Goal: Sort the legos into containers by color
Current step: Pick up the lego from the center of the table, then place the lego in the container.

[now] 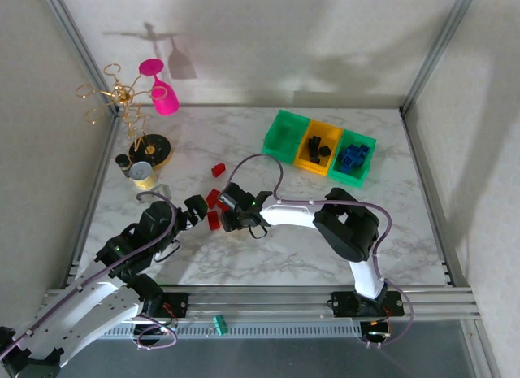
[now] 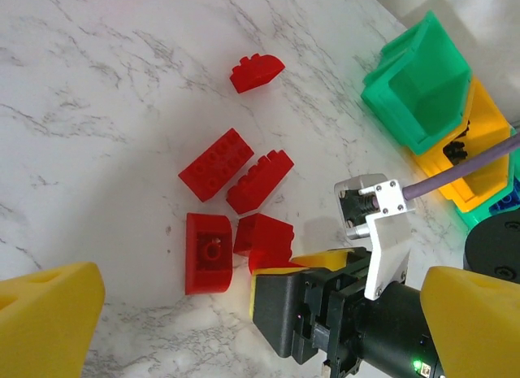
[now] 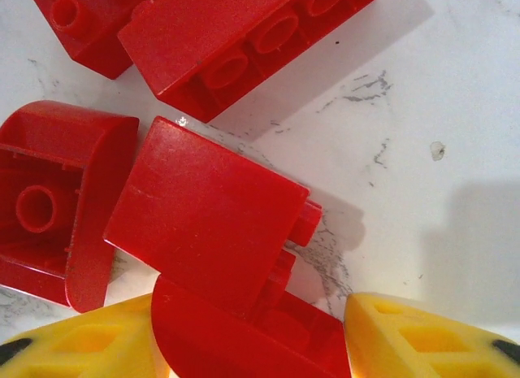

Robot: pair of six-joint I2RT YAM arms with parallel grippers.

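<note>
**Step in hand:** pick-up of one red piece from the loose group of legos (image 2: 215, 162) on the surface (image 1: 268, 256).

**Right hand** (image 3: 252, 345): down at the near edge of that group. Its yellow pads (image 3: 81, 345) stand against both sides of a curved red lego (image 3: 244, 333), so it is judged to be grasping. The piece lies on the marble, not yet lifted. A sloped red brick (image 3: 203, 223) touches it and seems to overlap it in part.

**Left hand** (image 1: 192, 212): hovers just beside the group, released, fingers wide apart, holding nothing.

**Containers:**
- The yellow bin (image 1: 307, 154) holds black pieces.
- The right green bin (image 1: 366, 176) holds blue pieces.
- The left green bin (image 1: 280, 132) looks empty and is judged the place for red.

Five other red legos lie loose on the surface.

**Next move calls for:**
- A straight lift that clears the touching neighbour, which may drag along.
- A carry away and to the right, well across the surface, to the left green bin.
- A release over its open mouth.
</note>
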